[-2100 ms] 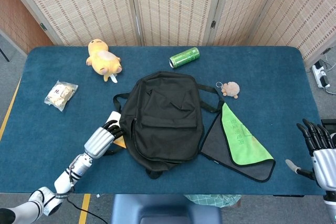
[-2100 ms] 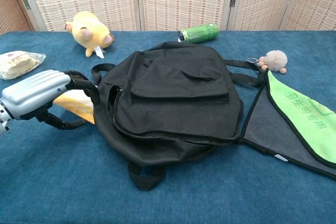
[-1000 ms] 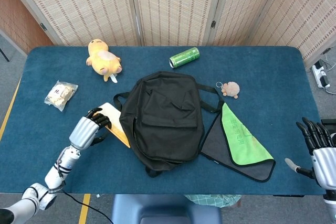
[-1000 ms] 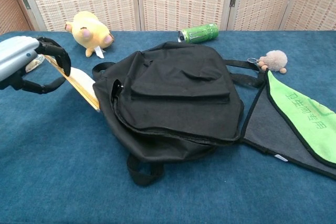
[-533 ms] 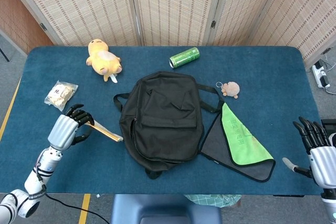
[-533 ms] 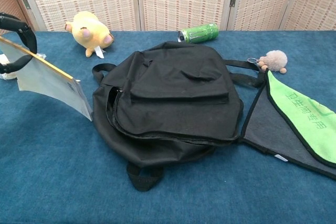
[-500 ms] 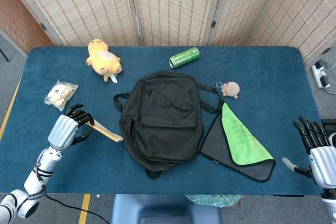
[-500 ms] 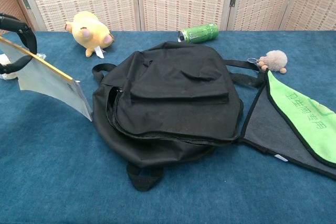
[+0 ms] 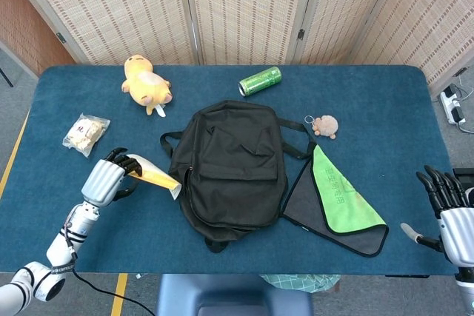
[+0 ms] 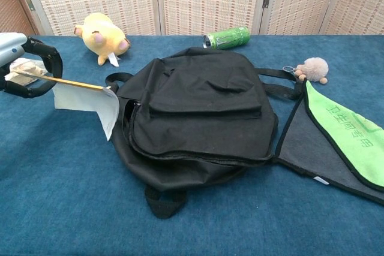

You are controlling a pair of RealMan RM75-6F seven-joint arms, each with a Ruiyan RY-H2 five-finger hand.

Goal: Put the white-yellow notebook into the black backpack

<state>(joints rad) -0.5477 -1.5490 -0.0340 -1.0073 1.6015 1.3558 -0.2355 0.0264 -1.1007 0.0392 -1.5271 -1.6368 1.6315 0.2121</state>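
**Notebook held off the table, just left of the backpack**

At the far left of the blue table [image 9: 370,101] lies a clear snack packet [image 9: 85,134]. Just below it in the head view, the left hand [image 9: 107,177] pinches the white-yellow notebook [image 9: 157,177] by one end, dark fingers [image 10: 45,49] wrapped over its top edge. The book sticks out toward the right, raised off the table, with a loose white page hanging from it in the chest view (the yellow shows as a thin strip along the top there). Its free corner sits just beside the left flank of the black backpack [image 9: 233,168]; whether it touches the fabric, I cannot tell.

The backpack lies flat near mid-table, straps spread out at both sides. Behind it, a yellow plush toy [image 9: 147,83] lies to the left and a green can [image 9: 260,81] lies on its side. Right of the bag come a small fuzzy keychain [image 9: 324,126] and a grey-and-green cloth [image 9: 337,201] touching the bag's edge.

At the far right edge, the right hand [image 9: 448,209] holds nothing, fingers spread and pointing up.
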